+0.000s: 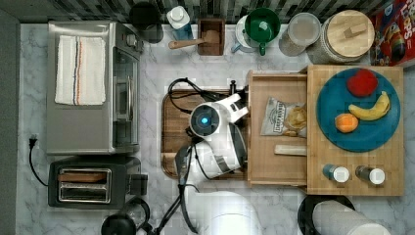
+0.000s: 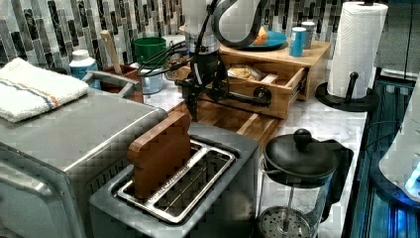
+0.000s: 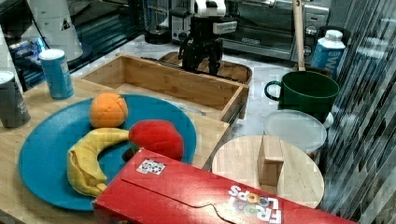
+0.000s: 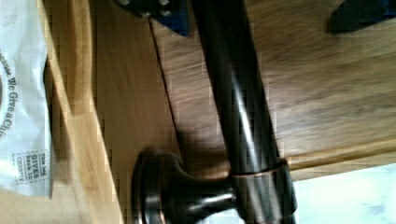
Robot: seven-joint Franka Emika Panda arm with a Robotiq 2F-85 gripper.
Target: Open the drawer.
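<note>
The drawer (image 1: 277,128) is pulled out of the light-wood stand (image 1: 356,176) toward the top view's left, in the middle right of the frame. Its front overlaps the right edge of the brown tray (image 1: 172,128), so little free room is left on that side. Inside lie one chip bag (image 1: 284,116) and one pale stick (image 1: 290,150).

The tool (image 3: 201,52) stands at the drawer front, at the upper middle of the right view. In the wrist view the black bar handle (image 4: 238,112) runs between its two fingers (image 4: 359,14), which sit on either side; whether they press on it I cannot tell.

On the stand, one blue plate (image 1: 328,128) carries three toy fruits, and two shakers (image 1: 336,173) stand near the edge.
</note>
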